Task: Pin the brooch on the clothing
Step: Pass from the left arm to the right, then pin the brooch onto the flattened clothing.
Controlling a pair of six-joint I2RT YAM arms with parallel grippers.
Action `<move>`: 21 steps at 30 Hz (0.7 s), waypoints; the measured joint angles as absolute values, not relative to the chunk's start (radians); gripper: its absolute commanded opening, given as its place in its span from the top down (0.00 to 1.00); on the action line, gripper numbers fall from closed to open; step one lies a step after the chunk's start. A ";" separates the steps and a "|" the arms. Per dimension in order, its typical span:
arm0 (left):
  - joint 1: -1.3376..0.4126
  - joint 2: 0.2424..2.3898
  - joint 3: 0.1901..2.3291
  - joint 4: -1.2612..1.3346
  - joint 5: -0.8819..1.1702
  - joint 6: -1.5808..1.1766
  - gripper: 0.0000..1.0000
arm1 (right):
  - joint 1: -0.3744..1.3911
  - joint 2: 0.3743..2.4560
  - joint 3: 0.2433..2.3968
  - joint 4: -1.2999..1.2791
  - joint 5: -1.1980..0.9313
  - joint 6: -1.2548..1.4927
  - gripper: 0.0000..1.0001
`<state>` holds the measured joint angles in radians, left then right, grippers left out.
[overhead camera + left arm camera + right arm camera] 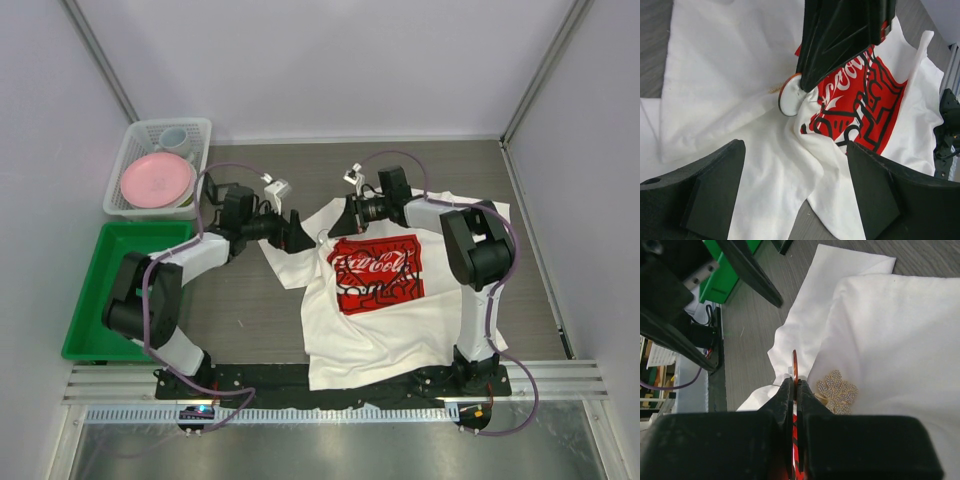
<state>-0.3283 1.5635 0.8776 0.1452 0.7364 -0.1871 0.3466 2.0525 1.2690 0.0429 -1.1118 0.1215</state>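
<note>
The white T-shirt [400,330] lies flat on the table, its red Coca-Cola print [378,272] facing up. Its upper left part is bunched. My right gripper [795,382] is shut on a thin round disc with an orange rim [795,362] and pinches it against a fold of the shirt [875,330]. A gold leaf-shaped rhinestone brooch [837,392] lies on the white cloth just right of the right fingers. The left wrist view shows the disc's white face [790,96] and the print [865,105]. My left gripper [795,150] is open above the bunched cloth, close to the right gripper [335,228].
A white basket [205,150] holding a pink plate [155,180] and a cup stands at the back left. A green tray [120,290] lies at the left. A metal rail runs along the front edge. Walls enclose the table.
</note>
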 measured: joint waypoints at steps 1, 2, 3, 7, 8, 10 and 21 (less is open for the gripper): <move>-0.332 1.589 0.860 0.177 0.744 -0.211 0.16 | 0.347 2.046 1.259 0.067 -1.110 0.143 0.99; -0.334 1.611 0.846 0.208 0.748 -0.230 0.19 | 0.347 2.040 1.249 0.088 -1.107 0.164 0.99; -0.339 1.630 0.836 0.236 0.751 -0.242 0.21 | 0.347 2.035 1.241 0.107 -1.105 0.183 0.99; -0.366 1.666 0.823 0.319 0.756 -0.260 0.29 | 0.347 2.019 1.207 0.173 -1.097 0.247 0.99; -0.378 1.667 0.822 0.342 0.757 -0.262 0.31 | 0.345 2.017 1.201 0.188 -1.095 0.265 0.99; -0.400 1.668 0.818 0.390 0.756 -0.270 0.34 | 0.345 2.013 1.191 0.211 -1.092 0.291 0.99; -0.421 1.708 0.809 0.506 0.687 -0.310 0.48 | 0.332 2.007 1.165 0.288 -1.080 0.378 0.99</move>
